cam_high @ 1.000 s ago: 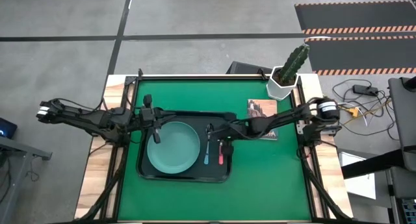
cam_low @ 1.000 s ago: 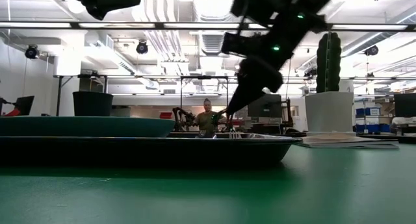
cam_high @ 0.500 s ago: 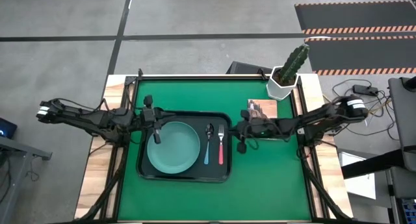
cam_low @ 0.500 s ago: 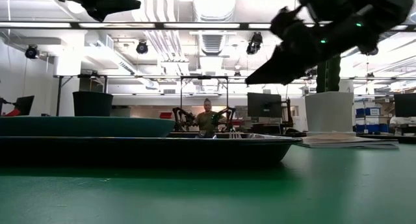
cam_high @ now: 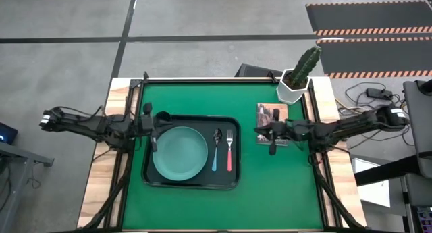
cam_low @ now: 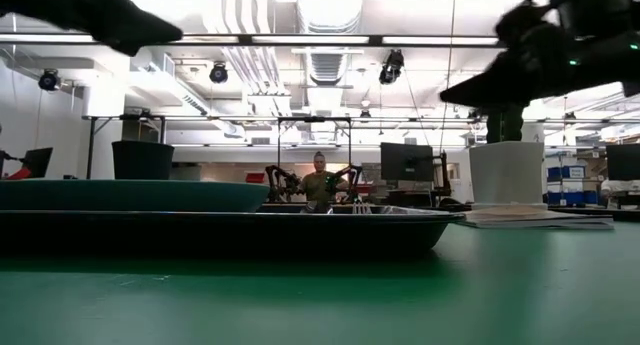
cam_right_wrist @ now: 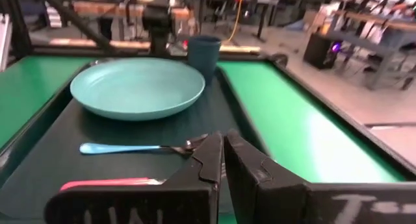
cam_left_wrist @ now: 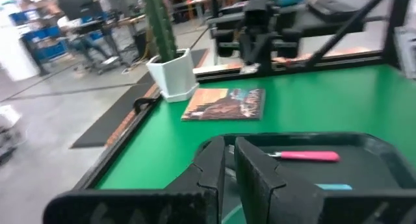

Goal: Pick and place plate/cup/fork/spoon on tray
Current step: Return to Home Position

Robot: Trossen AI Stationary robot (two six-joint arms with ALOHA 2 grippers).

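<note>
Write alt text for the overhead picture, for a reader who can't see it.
Seen from above, a black tray on a green table holds a teal plate, a dark cup, a blue-handled spoon and a pink-handled fork. The left hand hovers at the tray's left edge, the right hand beside the tray near a booklet.

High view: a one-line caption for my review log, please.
Plate, cup, spoon and fork on the tray; left gripper at its left rim, right gripper over the mat beside it.
</note>
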